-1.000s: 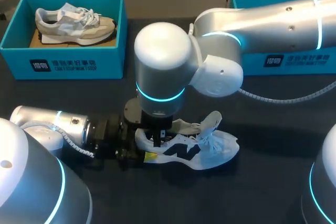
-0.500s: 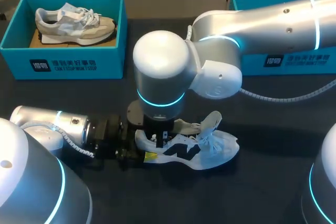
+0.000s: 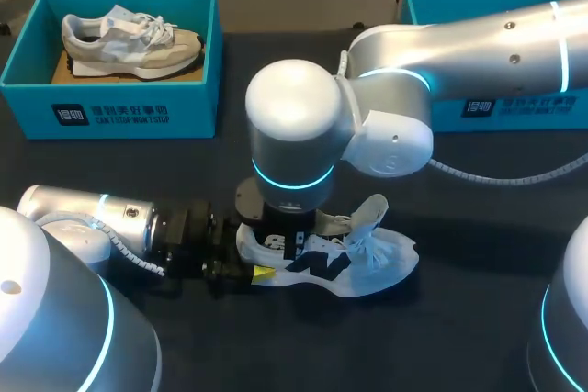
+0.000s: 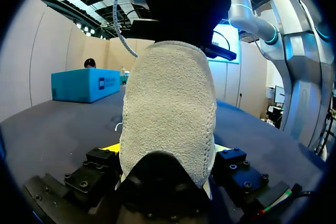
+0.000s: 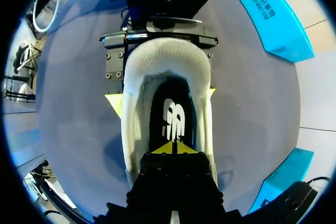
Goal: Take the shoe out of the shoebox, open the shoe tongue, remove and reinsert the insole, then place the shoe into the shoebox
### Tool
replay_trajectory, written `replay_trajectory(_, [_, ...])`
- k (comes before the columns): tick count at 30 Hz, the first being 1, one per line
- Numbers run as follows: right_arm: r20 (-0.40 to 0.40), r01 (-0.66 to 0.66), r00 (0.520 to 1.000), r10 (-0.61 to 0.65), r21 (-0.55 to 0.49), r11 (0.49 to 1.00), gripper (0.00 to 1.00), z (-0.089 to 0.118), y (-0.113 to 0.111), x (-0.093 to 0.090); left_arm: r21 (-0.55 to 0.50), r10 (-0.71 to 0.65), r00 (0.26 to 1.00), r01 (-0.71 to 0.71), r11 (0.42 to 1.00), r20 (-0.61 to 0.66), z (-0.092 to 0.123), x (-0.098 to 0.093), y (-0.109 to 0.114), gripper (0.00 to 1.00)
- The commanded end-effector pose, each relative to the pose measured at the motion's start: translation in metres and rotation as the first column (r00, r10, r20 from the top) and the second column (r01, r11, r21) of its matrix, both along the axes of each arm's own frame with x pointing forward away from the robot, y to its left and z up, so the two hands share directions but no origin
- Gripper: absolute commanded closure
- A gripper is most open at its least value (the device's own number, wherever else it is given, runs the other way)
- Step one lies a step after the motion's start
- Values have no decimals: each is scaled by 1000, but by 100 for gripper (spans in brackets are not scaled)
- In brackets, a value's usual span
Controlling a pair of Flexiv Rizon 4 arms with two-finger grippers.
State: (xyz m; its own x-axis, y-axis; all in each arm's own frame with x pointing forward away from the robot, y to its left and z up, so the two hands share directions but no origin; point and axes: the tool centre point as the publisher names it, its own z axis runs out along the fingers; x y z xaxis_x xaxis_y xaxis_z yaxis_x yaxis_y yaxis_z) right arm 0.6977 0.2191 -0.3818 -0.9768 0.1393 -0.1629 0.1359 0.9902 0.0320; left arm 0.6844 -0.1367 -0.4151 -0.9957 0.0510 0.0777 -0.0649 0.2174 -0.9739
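White with black marks, the shoe point(image 3: 354, 263) stands on its sole on the dark table point(image 3: 478, 227), well apart from the teal shoebox point(image 3: 110, 112). At the shoe's heel the left gripper point(image 4: 167, 149) has its fingers point(image 5: 114, 103) spread to the heel's width, one yellow tip pressing on each side of it. From above, the right gripper point(image 5: 173, 148) is inside the shoe's opening with its fingers almost together, the tips resting on the black insole point(image 5: 172, 111); whether they pinch the insole I cannot tell.
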Motion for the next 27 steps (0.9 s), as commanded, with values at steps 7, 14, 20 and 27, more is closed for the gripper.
replay_trajectory(7, [-10,18,1000,-18,-14,1000,100,4,-18,-1,2,3,1000,-3,1000,0,0,0,0,100])
replay_trajectory(14, [0,41,999,-41,-19,999,100,7,-26,-2,2,3,1000,-3,1000,0,0,0,0,100])
replay_trajectory(20, [14,49,999,-48,-31,998,100,12,-31,-2,2,3,1000,-3,1000,0,0,0,0,100])
replay_trajectory(27, [22,45,999,-44,-16,999,100,7,-33,3,2,3,1000,-3,1000,0,0,0,0,100])
